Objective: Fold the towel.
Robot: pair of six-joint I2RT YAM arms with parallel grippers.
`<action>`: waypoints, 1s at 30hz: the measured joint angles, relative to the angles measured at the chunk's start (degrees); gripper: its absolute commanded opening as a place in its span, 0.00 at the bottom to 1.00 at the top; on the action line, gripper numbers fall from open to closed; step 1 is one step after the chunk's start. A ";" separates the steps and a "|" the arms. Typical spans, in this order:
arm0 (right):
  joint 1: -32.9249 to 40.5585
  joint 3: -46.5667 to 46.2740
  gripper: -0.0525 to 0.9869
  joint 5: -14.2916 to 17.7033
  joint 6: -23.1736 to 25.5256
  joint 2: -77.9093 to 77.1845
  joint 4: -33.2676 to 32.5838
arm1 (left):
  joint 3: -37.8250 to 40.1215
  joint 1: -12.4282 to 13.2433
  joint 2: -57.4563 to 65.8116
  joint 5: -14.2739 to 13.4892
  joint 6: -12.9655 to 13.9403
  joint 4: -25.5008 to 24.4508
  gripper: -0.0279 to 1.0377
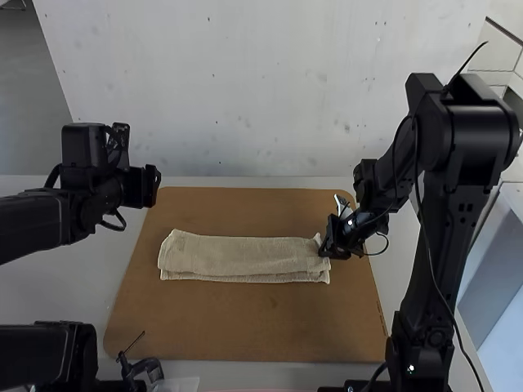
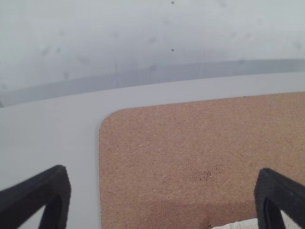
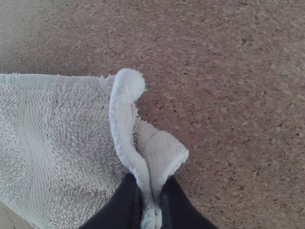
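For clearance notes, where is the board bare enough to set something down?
Bare board runs from the towel toward the far and near edges. Crowded: the towel's right end, pinched by the right end effector, and the near-left corner.

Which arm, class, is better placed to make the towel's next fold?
Probably the right arm: its jaws are closed on the right end of the towel, seemingly ready to fold it across. The left arm has open, empty jaws.

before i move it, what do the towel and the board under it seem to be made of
The towel looks like soft cotton terry: short raised loops, with a flatter woven band near its end. The board seems to be cork, matt and unvarnished, going by its fine brown speckled grain, though a printed cork-look mat is possible.
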 measured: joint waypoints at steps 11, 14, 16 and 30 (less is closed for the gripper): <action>-8.07 0.00 0.07 0.48 -4.92 0.00 0.55 | -0.07 -0.02 0.00 0.02 -0.02 0.02 0.82; -10.91 0.00 0.07 0.70 -6.69 0.00 0.63 | -0.07 0.00 0.00 0.15 -0.02 0.04 0.82; -13.03 0.00 0.07 0.79 -7.82 0.00 0.63 | -0.09 -0.02 0.00 0.17 -0.02 0.13 0.82; -27.63 5.09 0.07 5.70 -18.18 -1.31 2.38 | -0.11 -0.02 0.02 0.44 -0.42 1.20 0.82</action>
